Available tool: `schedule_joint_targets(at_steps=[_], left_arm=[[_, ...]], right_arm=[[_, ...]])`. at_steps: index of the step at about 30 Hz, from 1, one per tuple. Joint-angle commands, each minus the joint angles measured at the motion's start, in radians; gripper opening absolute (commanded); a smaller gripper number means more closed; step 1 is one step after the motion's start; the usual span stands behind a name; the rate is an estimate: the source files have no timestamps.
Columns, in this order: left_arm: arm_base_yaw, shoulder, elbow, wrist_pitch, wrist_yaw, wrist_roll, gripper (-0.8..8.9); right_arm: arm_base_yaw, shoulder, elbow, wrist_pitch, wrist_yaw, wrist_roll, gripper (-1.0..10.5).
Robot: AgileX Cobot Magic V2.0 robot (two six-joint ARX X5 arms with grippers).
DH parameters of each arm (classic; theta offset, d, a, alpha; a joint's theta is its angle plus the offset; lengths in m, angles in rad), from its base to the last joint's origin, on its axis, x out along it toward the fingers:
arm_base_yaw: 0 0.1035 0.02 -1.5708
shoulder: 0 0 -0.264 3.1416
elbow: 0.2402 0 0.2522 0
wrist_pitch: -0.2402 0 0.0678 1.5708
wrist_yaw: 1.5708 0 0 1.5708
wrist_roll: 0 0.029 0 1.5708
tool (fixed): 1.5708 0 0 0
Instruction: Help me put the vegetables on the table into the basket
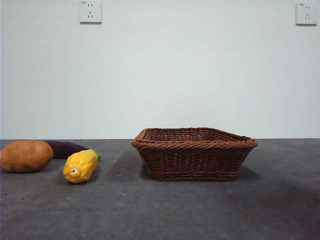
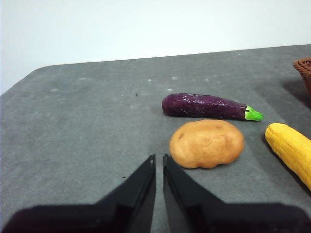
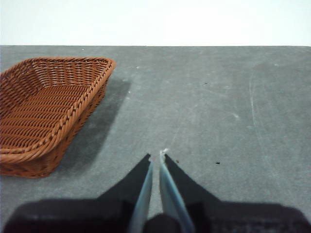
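We see the basket (image 1: 195,152) standing upright on the grey tabletop (image 1: 165,210), a little right of centre in the front view, and nothing shows above its braided rim from that level angle. In the right wrist view its woven floor, as far as it shows, is bare. All three vegetables lie on the tabletop to the left of the basket, well apart from it. The potato (image 1: 26,156) rests at the far left edge of the front view. The eggplant (image 1: 65,148) lies behind it, partly hidden, with its green stem end pointing toward the corn. The corn (image 1: 81,166) sits nearest the basket of the three, just beside the potato, its cut end facing the front camera and its yellow end toward the back. In the left wrist view we find the left gripper (image 2: 159,162) raised above the tabletop, near the potato, its jaws clenched almost together on nothing. The right gripper (image 3: 156,160) hangs over bare tabletop on the other side of the basket, jaws likewise pressed nearly together and holding nothing. Neither arm shows in the front view.
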Motion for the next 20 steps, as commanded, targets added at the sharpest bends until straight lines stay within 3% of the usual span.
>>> schedule_joint_targets(at_steps=[1, 14, 20], left_arm=[[-0.002, 0.000, -0.010, 0.007, -0.002, 0.007, 0.27], [-0.002, 0.000, -0.010, 0.008, 0.002, -0.003, 0.27], [-0.002, 0.000, 0.010, -0.010, 0.054, -0.072, -0.09]], right_arm=[[-0.001, -0.002, -0.010, 0.008, 0.004, 0.012, 0.3], [0.000, -0.001, -0.010, 0.007, 0.000, 0.092, 0.3], [0.000, -0.001, 0.013, 0.032, -0.034, 0.127, -0.1]])
